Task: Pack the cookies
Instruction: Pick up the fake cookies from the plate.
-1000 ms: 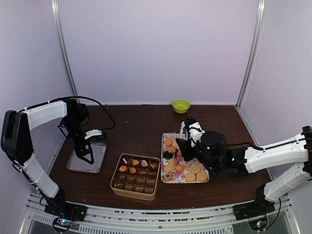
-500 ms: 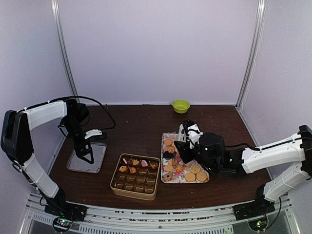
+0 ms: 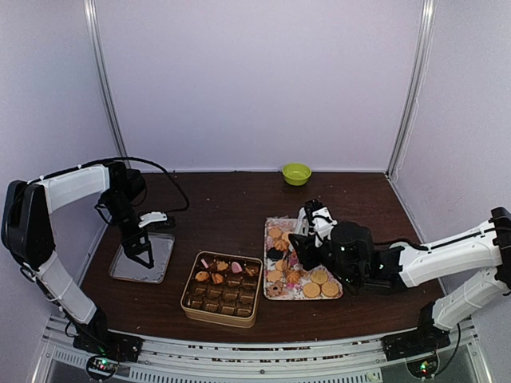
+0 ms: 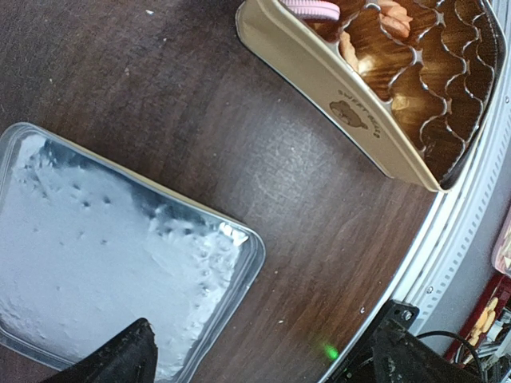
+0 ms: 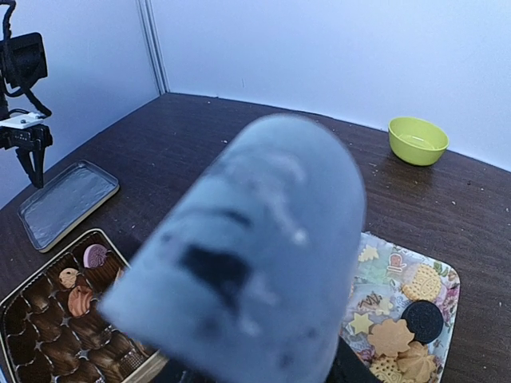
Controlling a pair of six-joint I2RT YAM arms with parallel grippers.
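From above, my left gripper (image 3: 146, 257) hangs over the silver tray (image 3: 164, 267) on the left, and my right gripper (image 3: 299, 239) sits well above the floral tray (image 3: 274, 223), where most cookies (image 3: 320, 282) lie, with a few more in the far end of the tin (image 3: 217, 317). My left wrist camera shows my fingers (image 4: 120, 361) spread wide, nothing between them (silver tray below, tin corner beyond). My right wrist camera is partly blocked by a blurred pale shape (image 5: 247, 255), so I cannot tell how those jaws stand.

Bench (image 3: 223, 207): dark brown wood grain, speckled with crumbs.
Back edge: small green bowl (image 3: 296, 173).
Left: shallow silvery lid (image 3: 164, 257).
Front centre: open cream tin (image 3: 219, 317).
Just right of tin: floral tray (image 5: 386, 267).
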